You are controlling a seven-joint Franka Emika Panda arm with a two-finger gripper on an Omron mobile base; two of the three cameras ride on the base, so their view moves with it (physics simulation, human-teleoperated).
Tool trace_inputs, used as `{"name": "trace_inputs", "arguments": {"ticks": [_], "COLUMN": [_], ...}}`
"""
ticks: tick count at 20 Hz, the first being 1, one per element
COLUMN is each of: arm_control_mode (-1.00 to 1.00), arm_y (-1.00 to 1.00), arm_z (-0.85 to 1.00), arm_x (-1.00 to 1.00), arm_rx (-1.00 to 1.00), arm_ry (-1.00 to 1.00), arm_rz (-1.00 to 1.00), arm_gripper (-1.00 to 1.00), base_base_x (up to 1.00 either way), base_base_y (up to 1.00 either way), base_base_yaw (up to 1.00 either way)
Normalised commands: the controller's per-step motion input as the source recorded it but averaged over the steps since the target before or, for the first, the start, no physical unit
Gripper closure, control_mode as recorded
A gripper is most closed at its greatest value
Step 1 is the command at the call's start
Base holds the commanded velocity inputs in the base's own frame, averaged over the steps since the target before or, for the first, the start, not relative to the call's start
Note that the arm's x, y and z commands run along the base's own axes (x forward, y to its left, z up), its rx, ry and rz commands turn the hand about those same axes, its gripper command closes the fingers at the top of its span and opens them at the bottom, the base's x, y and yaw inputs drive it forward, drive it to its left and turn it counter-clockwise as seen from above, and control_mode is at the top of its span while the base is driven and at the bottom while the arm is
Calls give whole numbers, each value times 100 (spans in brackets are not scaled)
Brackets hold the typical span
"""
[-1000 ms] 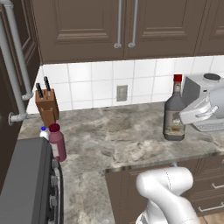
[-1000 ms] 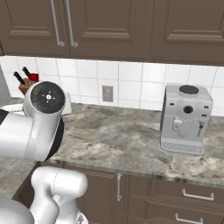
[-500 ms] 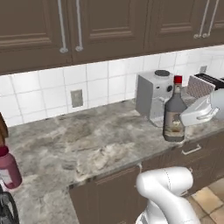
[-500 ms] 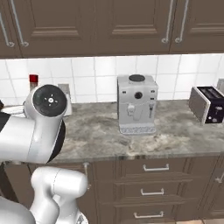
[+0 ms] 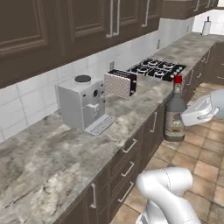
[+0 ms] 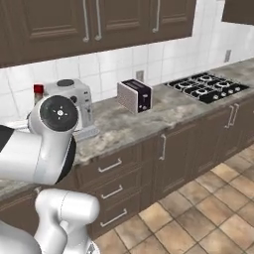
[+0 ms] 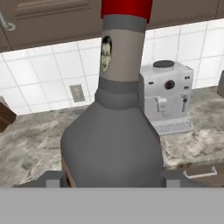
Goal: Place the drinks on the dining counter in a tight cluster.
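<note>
One of the drinks, a grey-brown glass bottle (image 5: pixel 175 114) with a red cap, hangs upright in the air off the front edge of the dining counter (image 5: pixel 52 153). My gripper (image 5: pixel 187 117) is shut on its body from the right. In the hand view the bottle (image 7: pixel 111 131) rises between my fingertips (image 7: pixel 51 179), with the marbled counter (image 7: pixel 30 153) behind it. From the right base view only its red cap (image 6: pixel 38 89) peeks over the arm.
A white coffee machine (image 5: pixel 83 105) stands on the counter, with a toaster (image 5: pixel 120 83) to its right and a gas hob (image 5: pixel 159 68) further along. Dark drawers with silver handles (image 6: pixel 111 166) run below. Brown tiled floor (image 6: pixel 198 213) lies in front.
The whole picture has shifted: the base has turned to the right. Knife block and maroon bottle have left the view; toaster and hob have come in. The bottle stays in my grip.
</note>
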Motion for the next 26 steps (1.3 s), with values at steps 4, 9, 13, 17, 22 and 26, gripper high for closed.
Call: {"name": "trace_inputs", "arguments": {"ticks": [4, 9, 13, 17, 22, 26], "arm_control_mode": [100, 100, 100, 100, 100, 100], "arm_y": [0, 0, 0, 0, 0, 0], "arm_z": [0, 0, 0, 0, 0, 0], "arm_x": [0, 0, 0, 0, 0, 0], "arm_rx": [0, 0, 0, 0, 0, 0], "arm_ry": [0, 0, 0, 0, 0, 0], "arm_rz": [0, 0, 0, 0, 0, 0], "arm_gripper": [100, 100, 100, 100, 100, 100], "base_base_x": [0, 0, 0, 74, 100, 100], "base_base_y": [0, 0, 0, 19, 3, -18], "base_base_yaw": [-94, -96, -93, -52, -3, -10]}}
